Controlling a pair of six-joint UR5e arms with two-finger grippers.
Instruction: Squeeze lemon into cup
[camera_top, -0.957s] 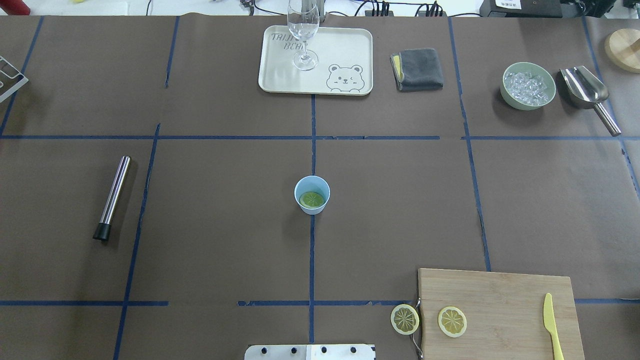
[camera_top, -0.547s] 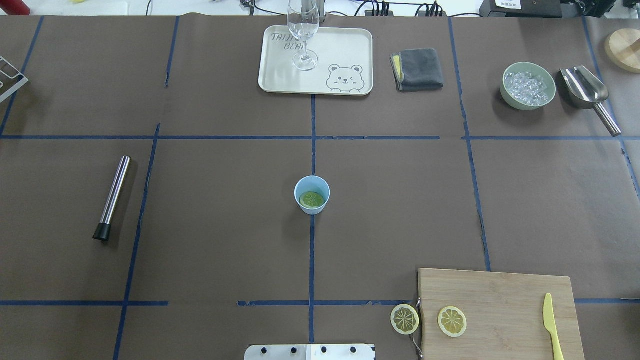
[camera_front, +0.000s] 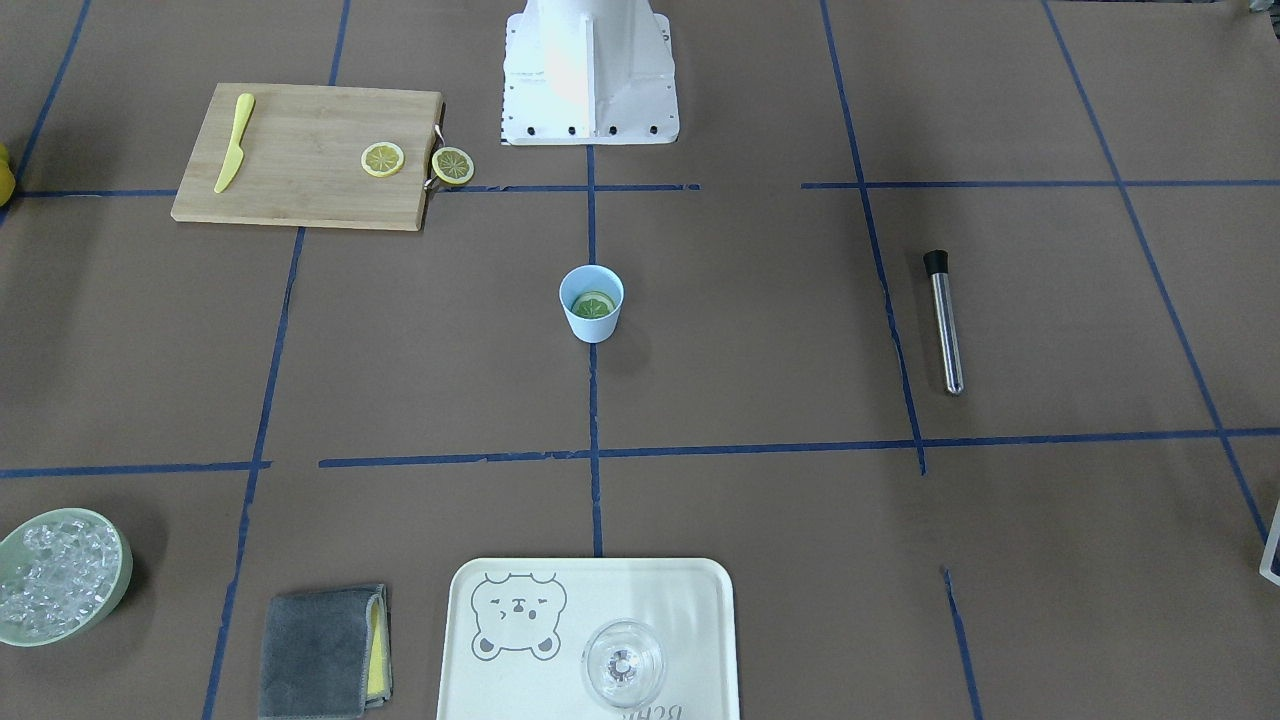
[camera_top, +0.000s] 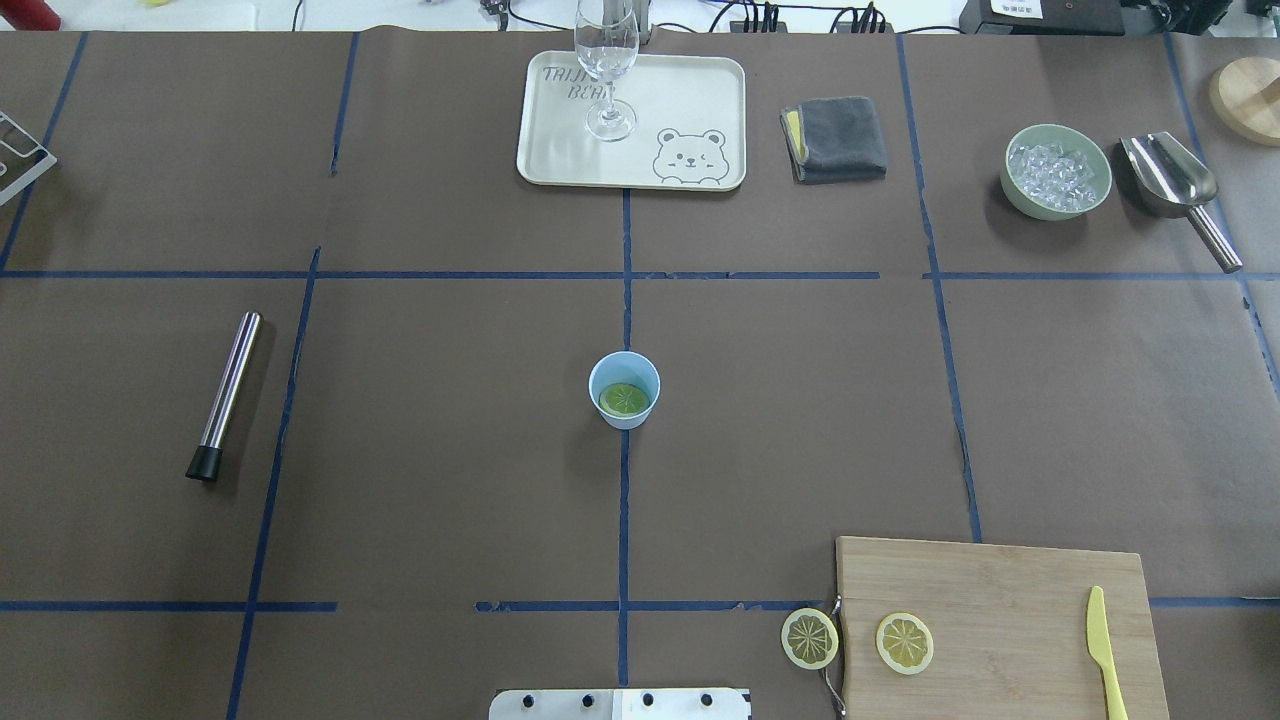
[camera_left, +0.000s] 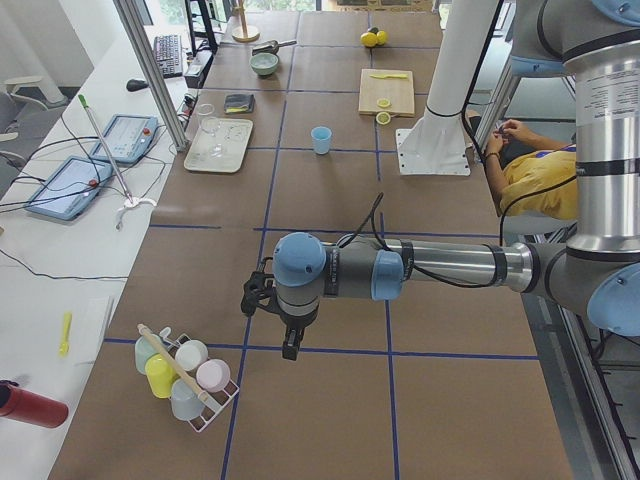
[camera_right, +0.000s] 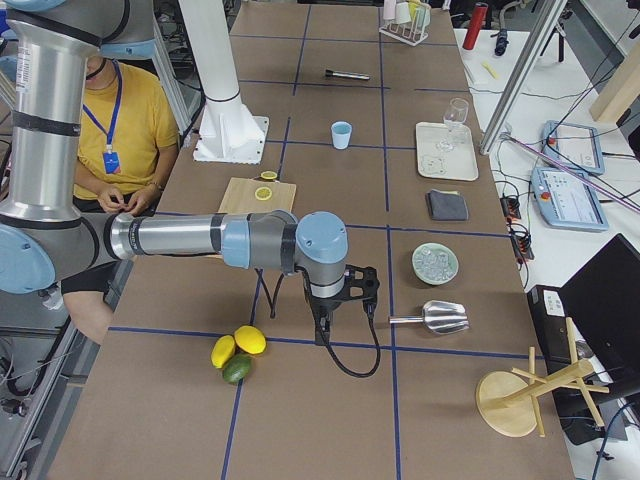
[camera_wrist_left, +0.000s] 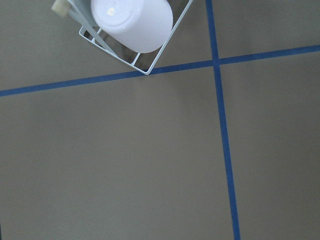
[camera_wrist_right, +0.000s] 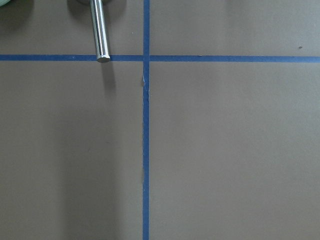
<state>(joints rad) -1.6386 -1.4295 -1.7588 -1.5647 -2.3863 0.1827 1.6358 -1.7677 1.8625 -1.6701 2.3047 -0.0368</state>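
Note:
The light-blue cup (camera_top: 624, 390) stands upright at the table's middle, with a lemon slice (camera_top: 624, 400) lying flat inside it. The cup (camera_front: 591, 303) shows the same slice in the front view. A second lemon slice (camera_top: 905, 643) lies on the wooden cutting board (camera_top: 1000, 590), and a third (camera_top: 809, 638) rests on the table against the board's left edge. My left gripper (camera_left: 291, 350) hangs over the table's far left end beside a cup rack; my right gripper (camera_right: 322, 335) hangs over the far right end. I cannot tell whether either is open or shut.
A yellow knife (camera_top: 1103, 650) lies on the board. At the back are a cream tray (camera_top: 690, 100) holding a glass (camera_top: 606, 70), a grey cloth (camera_top: 835, 138), an ice bowl (camera_top: 1057, 171) and a metal scoop (camera_top: 1175, 185). A steel muddler (camera_top: 224, 395) lies left. A person (camera_right: 120, 120) sits behind the robot.

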